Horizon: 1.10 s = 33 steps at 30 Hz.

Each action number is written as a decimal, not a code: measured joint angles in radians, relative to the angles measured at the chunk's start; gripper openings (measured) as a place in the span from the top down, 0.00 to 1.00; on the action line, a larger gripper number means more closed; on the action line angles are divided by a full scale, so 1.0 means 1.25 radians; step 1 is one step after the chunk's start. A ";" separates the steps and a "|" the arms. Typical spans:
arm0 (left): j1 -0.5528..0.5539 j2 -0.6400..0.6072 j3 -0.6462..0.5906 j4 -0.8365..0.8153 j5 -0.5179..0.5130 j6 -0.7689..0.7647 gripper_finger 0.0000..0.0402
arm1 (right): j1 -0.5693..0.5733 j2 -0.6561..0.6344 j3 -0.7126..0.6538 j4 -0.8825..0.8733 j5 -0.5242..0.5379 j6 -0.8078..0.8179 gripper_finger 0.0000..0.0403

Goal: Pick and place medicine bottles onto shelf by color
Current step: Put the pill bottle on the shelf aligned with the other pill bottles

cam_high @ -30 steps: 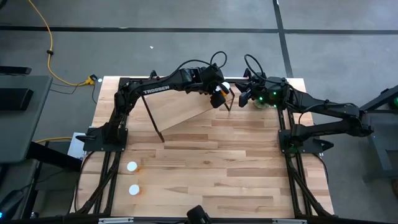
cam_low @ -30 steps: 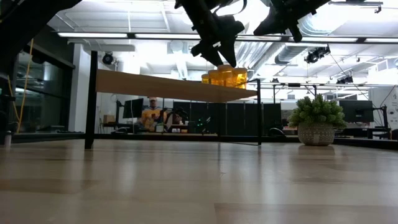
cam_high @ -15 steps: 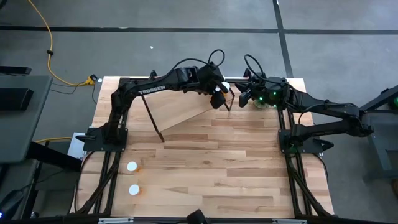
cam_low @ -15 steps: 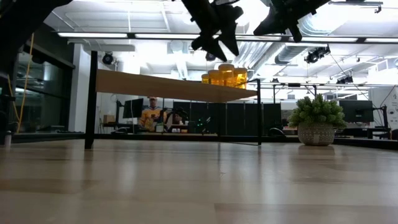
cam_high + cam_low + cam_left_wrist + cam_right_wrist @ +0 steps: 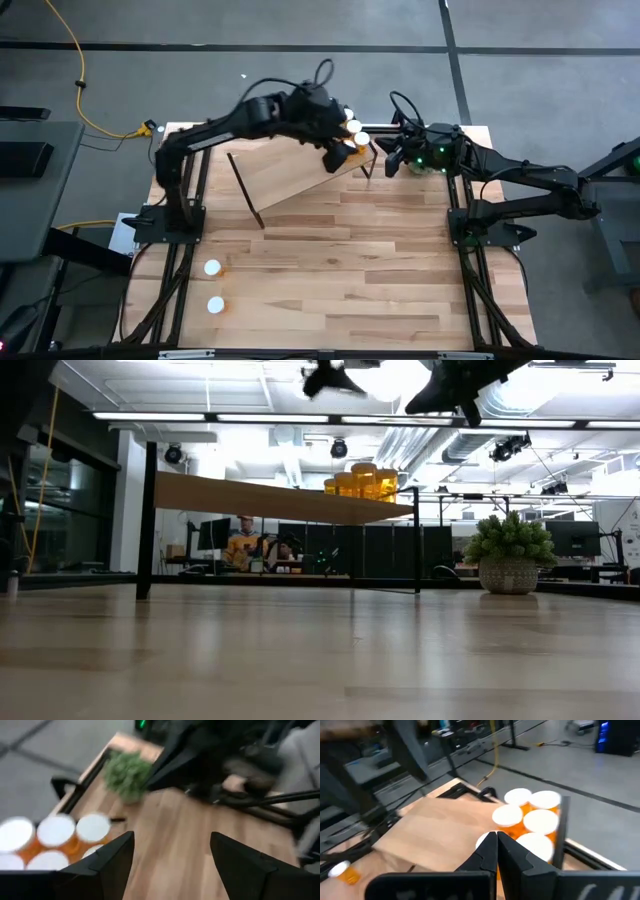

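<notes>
Several orange medicine bottles with white caps (image 5: 354, 131) stand in a cluster on the right end of the light-wood shelf (image 5: 290, 172). They also show in the low view (image 5: 360, 480) and the right wrist view (image 5: 530, 817). Two more bottles (image 5: 212, 268) (image 5: 215, 305) stand on the tabletop near its left front. My left gripper (image 5: 172, 845) is open and empty, high above the shelf's right end (image 5: 335, 155). My right gripper (image 5: 496, 839) (image 5: 385, 163) is shut and empty, raised just right of the shelf.
A fuzzy green potted plant (image 5: 510, 555) stands at the table's far right, under my right arm, and also shows in the left wrist view (image 5: 127, 772). The shelf's thin black legs (image 5: 245, 190) stand on the table's far half. The near half is bare wood (image 5: 350, 280) except for the two bottles.
My left gripper has risen from just above the bottles on the shelf, up toward the top of the low view, and has drawn a little toward the table's left. The bottles on the shelf have stayed in place.
</notes>
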 joint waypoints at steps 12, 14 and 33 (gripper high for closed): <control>-0.250 -0.490 -0.718 0.607 -0.238 -0.083 0.37 | 0.000 0.000 0.000 0.063 -0.204 -0.060 1.00; -0.306 -0.568 -0.849 0.710 -0.303 -0.113 0.37 | 0.000 0.000 0.000 0.093 -0.252 -0.063 1.00; -0.456 -0.899 -1.102 0.750 -0.378 -0.028 0.37 | 0.044 0.000 0.000 0.257 -0.353 0.003 1.00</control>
